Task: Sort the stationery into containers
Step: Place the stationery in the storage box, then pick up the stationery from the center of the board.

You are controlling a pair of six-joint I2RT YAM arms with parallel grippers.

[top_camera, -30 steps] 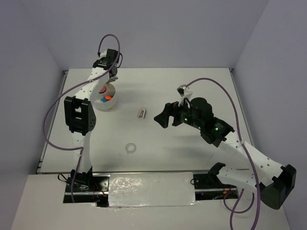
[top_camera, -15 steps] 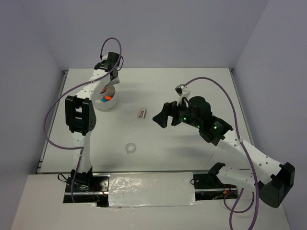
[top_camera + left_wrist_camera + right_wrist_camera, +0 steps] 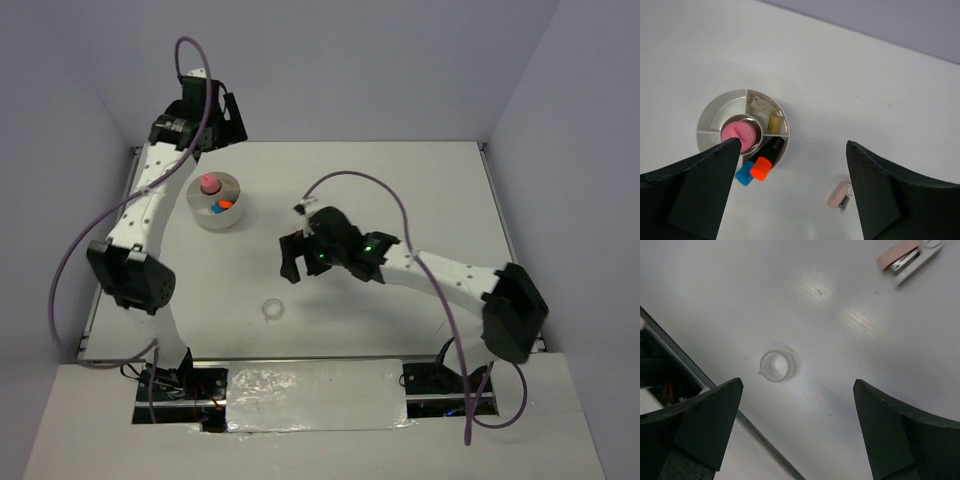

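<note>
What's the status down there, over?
Left pincer open, raised near dish. Right pincer open, near tape ring. Pink stapler also loose. No obstruction seen.

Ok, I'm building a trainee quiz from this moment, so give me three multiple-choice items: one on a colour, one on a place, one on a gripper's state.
1. The cylinder in the dish's middle is: A pink; B green; C yellow.
2. The tape ring lies: A in the dish; B on the table, apart from the dish; C atop the cylinder.
3. The left gripper is: A shut on a marker; B shut on the ring; C open, empty.

Answers: 1 A, the left wrist view shows pink in the middle cup. 2 B, the right wrist view shows it alone on the table. 3 C, its fingers stand wide apart with nothing between them.
</note>
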